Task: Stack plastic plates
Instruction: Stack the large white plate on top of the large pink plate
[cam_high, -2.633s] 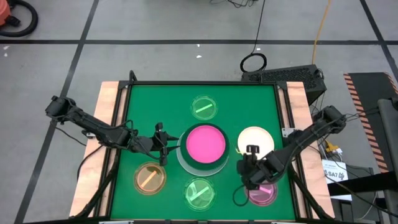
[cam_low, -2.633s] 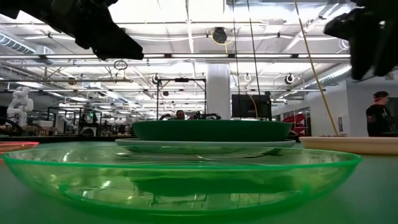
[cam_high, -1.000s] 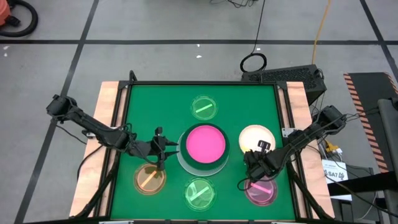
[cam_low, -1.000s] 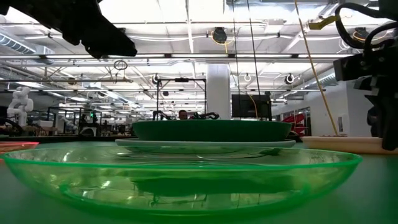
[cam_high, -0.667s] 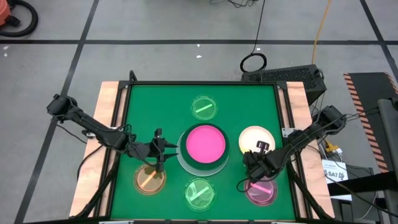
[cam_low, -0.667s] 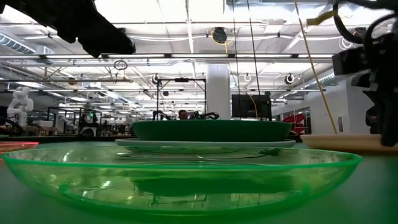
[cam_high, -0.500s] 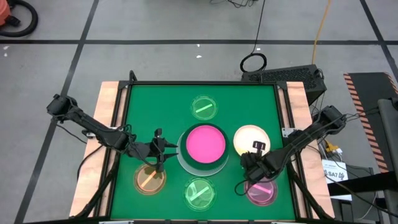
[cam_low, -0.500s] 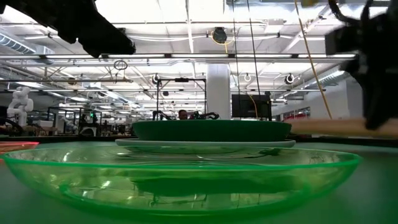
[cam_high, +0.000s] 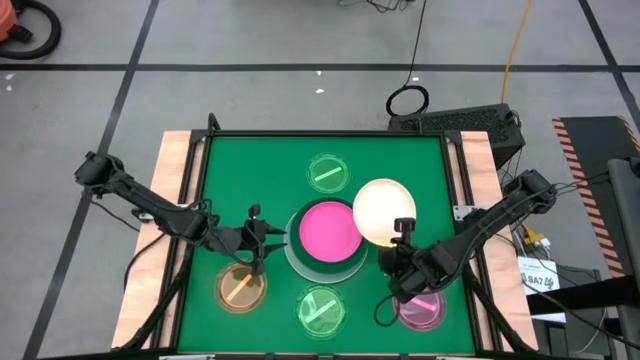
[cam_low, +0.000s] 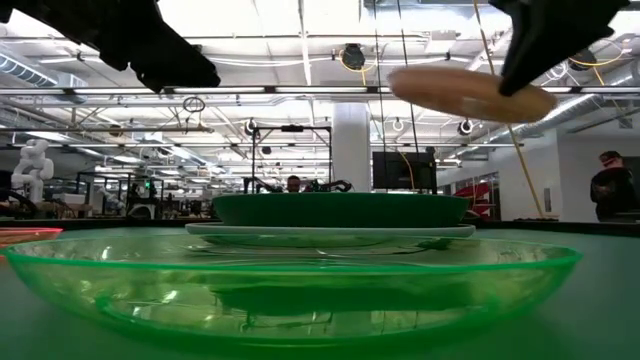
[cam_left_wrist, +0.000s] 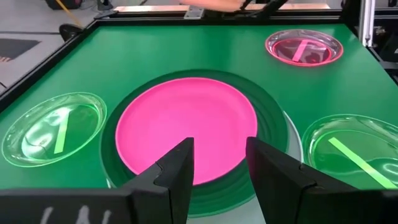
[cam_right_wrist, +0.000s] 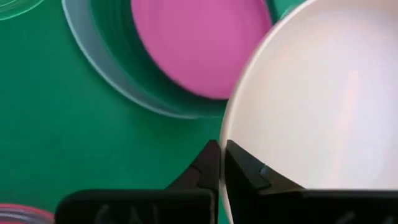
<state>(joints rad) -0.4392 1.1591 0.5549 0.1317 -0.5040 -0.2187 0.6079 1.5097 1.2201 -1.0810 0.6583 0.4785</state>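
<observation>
Cream plate (cam_high: 381, 211) is off the table, pinched by its near edge in the right gripper (cam_high: 402, 241), jaws clamped on the rim. It hangs face up and slightly tilted in the low view (cam_low: 470, 94), well above the stack. From above, its left edge overlaps the rim of the center stack.

Stack at table center: bright pink plate (cam_high: 328, 231) on dark green plate (cam_high: 352, 260) on a pale mint-white plate (cam_high: 298, 263).

Left gripper (cam_high: 263, 240) hovers just left of the stack, over the far edge of the orange plate (cam_high: 240, 288); jaws parted, nothing held, seen in the left wrist view (cam_left_wrist: 217, 168).

Small plates lie flat around the stack: translucent green plate (cam_high: 327, 173) at the far side, a second green one (cam_high: 321, 309) at the near side, pink striped plate (cam_high: 424, 309) near right, partly under the right arm.

Surface is a green mat (cam_high: 234, 180) with a wood-colored border. Beyond it, grey floor with dark tape lines and cables; the low view shows a big lab hall with ceiling lights and a person (cam_low: 608, 188) at far right.

Half a second ago the cream plate was lower and further right, clear of the stack; it has risen and shifted left. Left arm has stayed put.
</observation>
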